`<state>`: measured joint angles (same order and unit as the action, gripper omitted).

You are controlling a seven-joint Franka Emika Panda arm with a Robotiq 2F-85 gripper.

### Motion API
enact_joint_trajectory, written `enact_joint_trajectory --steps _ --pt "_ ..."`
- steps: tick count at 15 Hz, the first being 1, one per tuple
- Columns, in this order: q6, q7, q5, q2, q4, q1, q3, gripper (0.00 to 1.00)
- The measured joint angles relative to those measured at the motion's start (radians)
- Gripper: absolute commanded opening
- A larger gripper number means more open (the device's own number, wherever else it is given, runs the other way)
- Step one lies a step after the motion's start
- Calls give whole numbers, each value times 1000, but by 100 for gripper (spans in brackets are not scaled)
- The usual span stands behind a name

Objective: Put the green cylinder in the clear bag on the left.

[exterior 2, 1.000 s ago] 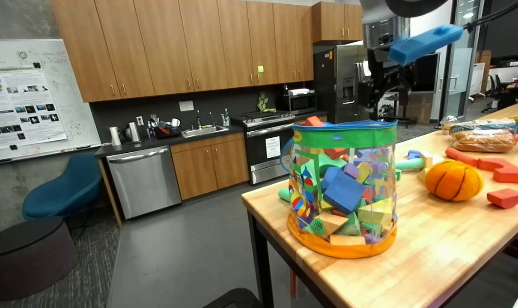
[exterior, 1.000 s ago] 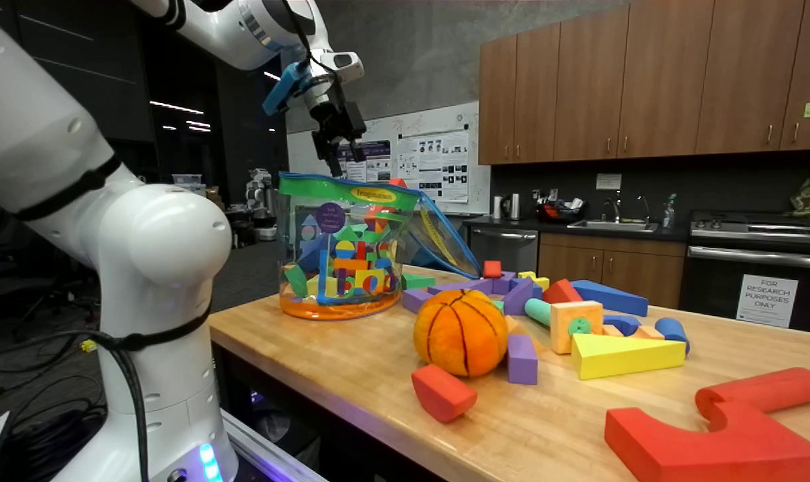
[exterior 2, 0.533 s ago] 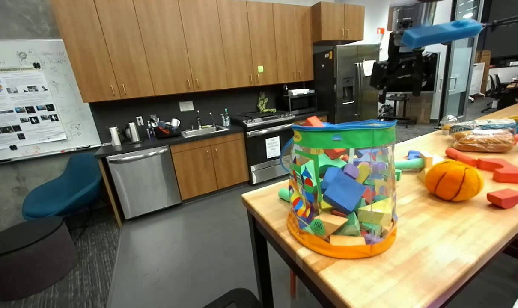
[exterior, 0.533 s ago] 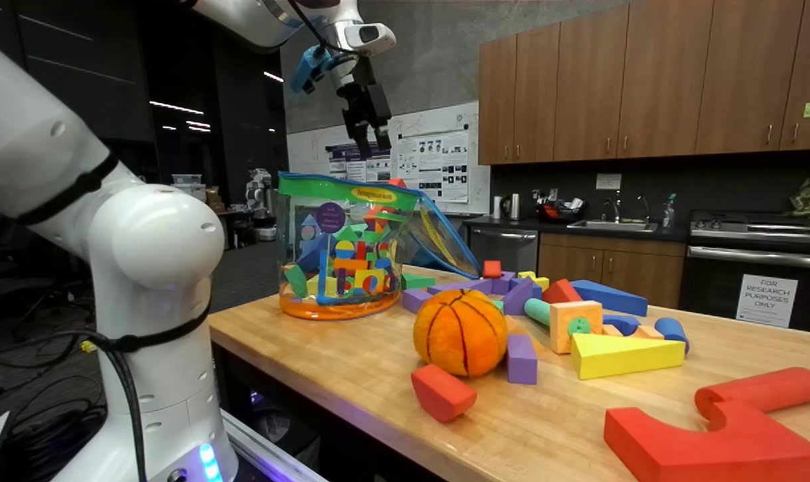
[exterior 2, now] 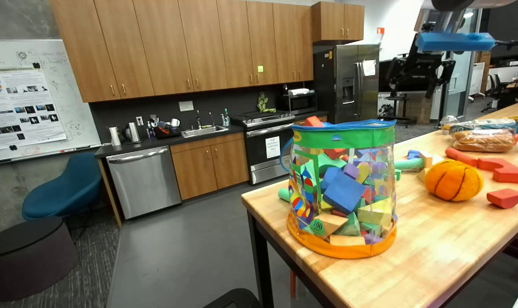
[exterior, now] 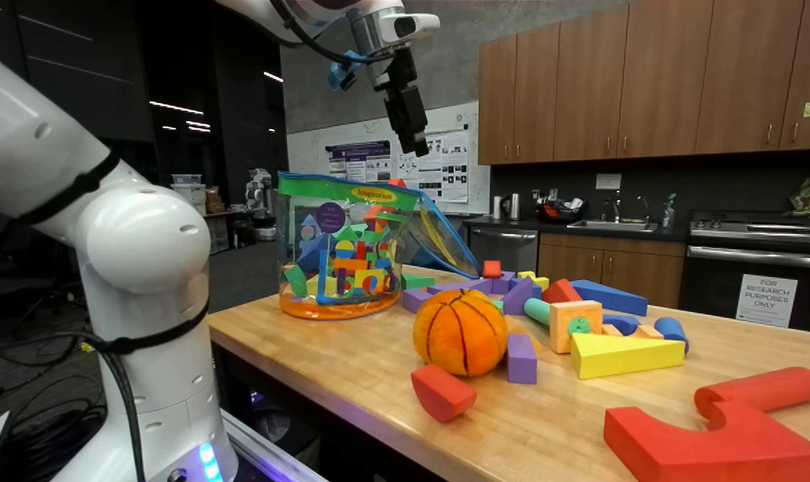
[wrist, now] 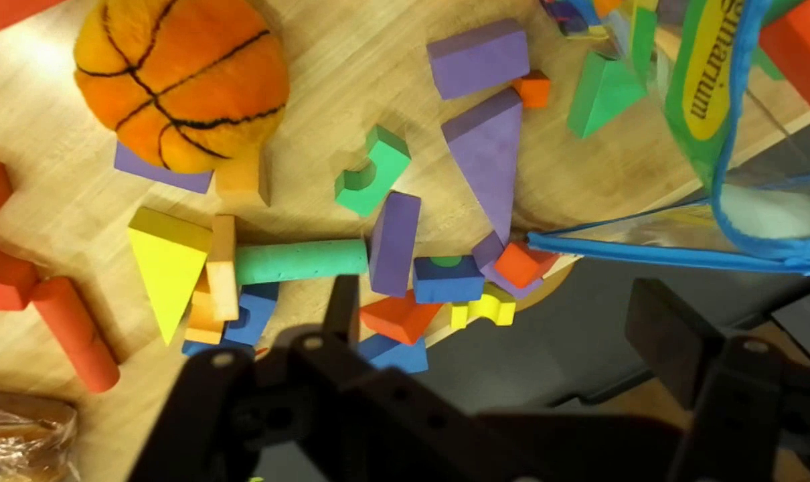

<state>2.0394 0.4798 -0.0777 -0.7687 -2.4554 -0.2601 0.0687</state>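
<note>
The green cylinder lies on its side on the table among the loose blocks. It shows in both exterior views (exterior: 537,311) (exterior 2: 409,164) and in the wrist view (wrist: 301,261), with a wooden block at one end and a purple block at the other. The clear bag, filled with blocks, stands upright in both exterior views (exterior: 341,251) (exterior 2: 342,192). Its green and blue rim edge shows in the wrist view (wrist: 709,87). My gripper (exterior: 415,146) is open and empty, high above the table and beyond the bag. It also shows in an exterior view (exterior 2: 412,90) and the wrist view (wrist: 495,304).
An orange ball (exterior: 460,333) sits in front of the blocks. A yellow triangle (exterior: 626,355), purple blocks (wrist: 395,244) and a green arch (wrist: 375,171) lie around the cylinder. The bag's lid (exterior: 442,234) hangs open beside it. A red block (exterior 2: 314,121) shows at the bag's rim.
My gripper has moved away from above the bag, to the right in both exterior views, and its angle has changed. The bag, cylinder and other blocks have not moved.
</note>
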Motion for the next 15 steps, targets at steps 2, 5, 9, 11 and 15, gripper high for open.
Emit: enact_joint_trajectory --steps 2,5,9,11,15 --pt "37 0 7 8 -25 -25 18 100" --pt "111 -10 7 42 -74 -66 64 100" --pt "277 -114 6 176 -129 -130 176 100" --pt "363 -184 6 270 -129 -153 232 100" --pt "479 -291 6 429 -110 -168 310 100"
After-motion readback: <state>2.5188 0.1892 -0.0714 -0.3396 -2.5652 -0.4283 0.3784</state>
